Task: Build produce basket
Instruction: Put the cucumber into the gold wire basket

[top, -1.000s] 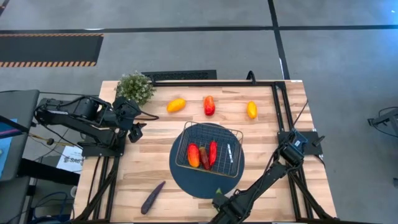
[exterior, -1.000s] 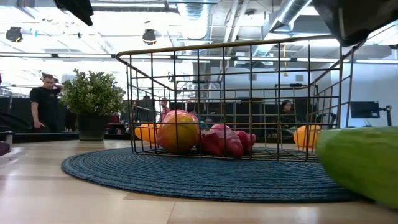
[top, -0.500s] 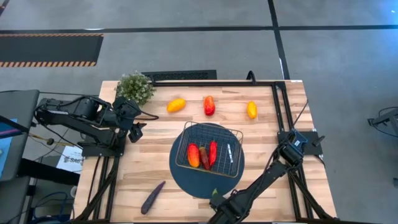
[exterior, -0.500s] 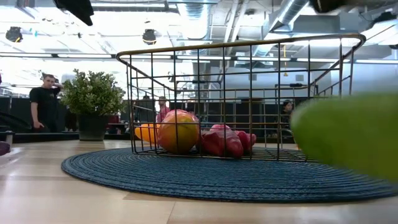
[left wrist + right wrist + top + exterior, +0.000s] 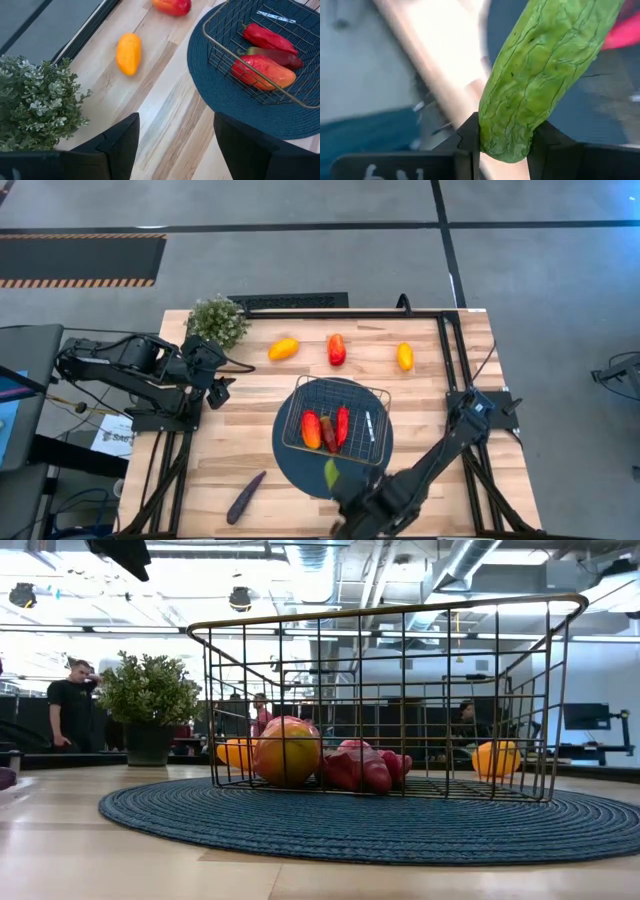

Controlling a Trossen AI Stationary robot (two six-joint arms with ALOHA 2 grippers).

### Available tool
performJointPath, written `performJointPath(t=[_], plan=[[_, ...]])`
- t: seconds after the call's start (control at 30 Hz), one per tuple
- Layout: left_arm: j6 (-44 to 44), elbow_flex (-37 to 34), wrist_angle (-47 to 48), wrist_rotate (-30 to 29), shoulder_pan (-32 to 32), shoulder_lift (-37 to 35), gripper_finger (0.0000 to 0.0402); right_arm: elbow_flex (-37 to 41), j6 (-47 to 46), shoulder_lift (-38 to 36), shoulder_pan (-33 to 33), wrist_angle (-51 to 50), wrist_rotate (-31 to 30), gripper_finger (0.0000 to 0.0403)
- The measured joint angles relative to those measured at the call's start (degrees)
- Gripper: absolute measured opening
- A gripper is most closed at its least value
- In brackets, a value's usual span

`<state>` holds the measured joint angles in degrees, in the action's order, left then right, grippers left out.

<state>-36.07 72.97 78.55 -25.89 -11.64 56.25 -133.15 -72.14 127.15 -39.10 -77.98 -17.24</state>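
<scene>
Right end effector (image 5: 335,485) clamped on green pepper (image 5: 330,473), at basket's (image 5: 372,398) 6 o'clock edge; basket lies toward 12. 3 peppers inside. Left end effector (image 5: 222,385) half-spread, idle at 9 o'clock, farther off.

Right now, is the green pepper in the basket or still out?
Out. The right gripper is shut on the green pepper, holding it over the blue mat's near edge, short of the basket.

Illumination is bright and even from overhead; the ceiling lights (image 5: 240,598) glare in the low view, and shadows on the worktop (image 5: 240,435) are soft. In the right wrist view the green pepper (image 5: 540,75) is sharp while everything behind it is smeared and out of focus.
</scene>
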Motion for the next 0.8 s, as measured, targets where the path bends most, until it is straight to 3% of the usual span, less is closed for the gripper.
performJointPath(t=[0.17,0.43,0.63,0.8], plan=[[-0.1,0.0,0.0,0.0,0.0,0.0,0.024,0.7,-2.7,-3.4,2.8,-11.8,-5.7,0.0109],[-0.4,0.0,0.0,0.0,0.0,0.0,0.024,1.9,0.2,-4.2,11.4,-11.8,-7.3,0.0109],[-0.6,0.0,0.1,0.0,0.0,0.0,0.024,6.9,-1.7,-4.1,17.5,-12.1,-6.9,0.0109],[-0.6,0.0,0.2,0.0,0.0,0.0,0.024,13.4,-1.9,-4.1,19.8,-12.1,-2.0,0.0109]])
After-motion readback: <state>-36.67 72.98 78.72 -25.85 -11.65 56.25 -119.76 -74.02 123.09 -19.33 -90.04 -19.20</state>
